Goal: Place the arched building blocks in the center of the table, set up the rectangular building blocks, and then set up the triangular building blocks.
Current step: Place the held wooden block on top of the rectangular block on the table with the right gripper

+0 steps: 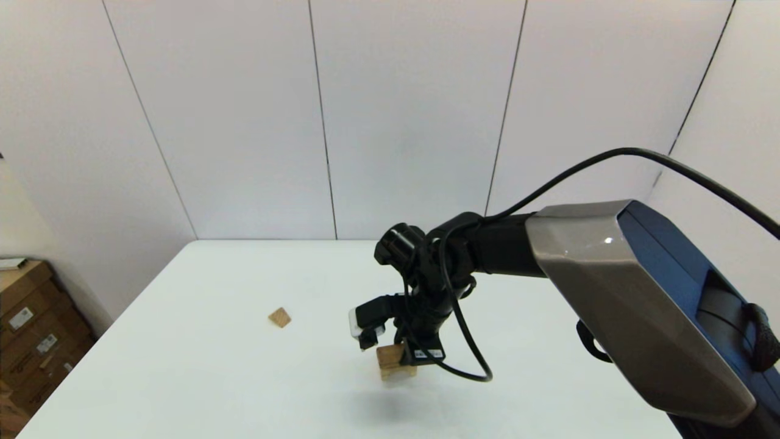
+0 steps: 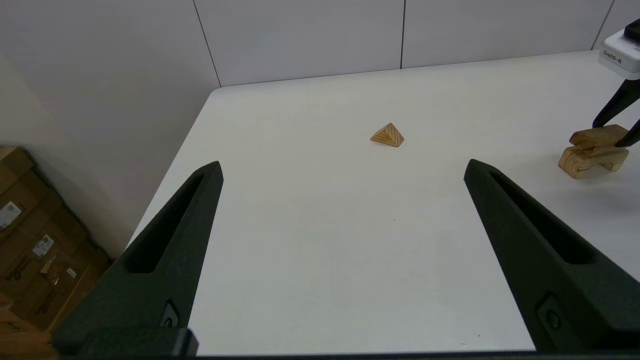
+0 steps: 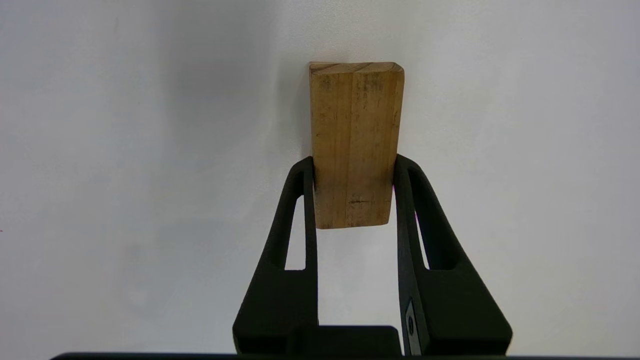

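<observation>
While the right gripper (image 1: pixel 399 353) hangs over mid-table, its fingers pinch the rectangular block (image 1: pixel 390 355) atop the arched block (image 1: pixel 399 370), the triangular block (image 1: pixel 280 317) lying toward the table's (image 1: pixel 213 366) left edge. The left wrist view shows the left gripper (image 2: pixel 342 167) spread, idle. The right wrist view shows the slab clamped. Second step; likely next: release gently.

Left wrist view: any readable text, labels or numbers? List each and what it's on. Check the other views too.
"D405-R": on the white camera housing above the right hand, which grips the rectangular block at the arched block.
Labels on the cardboard boxes: too small to read.
White sticker on the right hand's base, head view: blurred, unreadable.
Right wrist view: no text.
</observation>
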Controlling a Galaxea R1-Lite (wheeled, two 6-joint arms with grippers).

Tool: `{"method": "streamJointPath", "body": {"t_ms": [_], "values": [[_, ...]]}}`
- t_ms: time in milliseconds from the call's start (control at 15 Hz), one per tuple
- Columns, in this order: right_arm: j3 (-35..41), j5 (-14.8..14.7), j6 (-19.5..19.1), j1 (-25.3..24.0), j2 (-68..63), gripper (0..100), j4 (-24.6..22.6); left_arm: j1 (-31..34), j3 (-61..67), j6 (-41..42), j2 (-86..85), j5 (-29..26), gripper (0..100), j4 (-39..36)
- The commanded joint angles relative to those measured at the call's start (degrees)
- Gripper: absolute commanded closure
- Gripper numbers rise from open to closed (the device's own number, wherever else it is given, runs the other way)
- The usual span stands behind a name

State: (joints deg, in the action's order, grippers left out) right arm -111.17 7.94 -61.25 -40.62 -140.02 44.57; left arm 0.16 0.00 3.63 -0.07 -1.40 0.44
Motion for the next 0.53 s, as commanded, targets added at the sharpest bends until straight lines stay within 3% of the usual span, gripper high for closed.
{"method": "streamJointPath", "body": {"t_ms": [67,533], "values": [[0.0,0.1,-0.4,0.0,-0.4,100,0.3,0.0,0.0,0.1,0.1,0.0,0,0.0],[0.0,0.0,-0.4,0.0,-0.8,100,0.3,0.0,0.0,0.1,0.1,0.0,0,0.0]]}}
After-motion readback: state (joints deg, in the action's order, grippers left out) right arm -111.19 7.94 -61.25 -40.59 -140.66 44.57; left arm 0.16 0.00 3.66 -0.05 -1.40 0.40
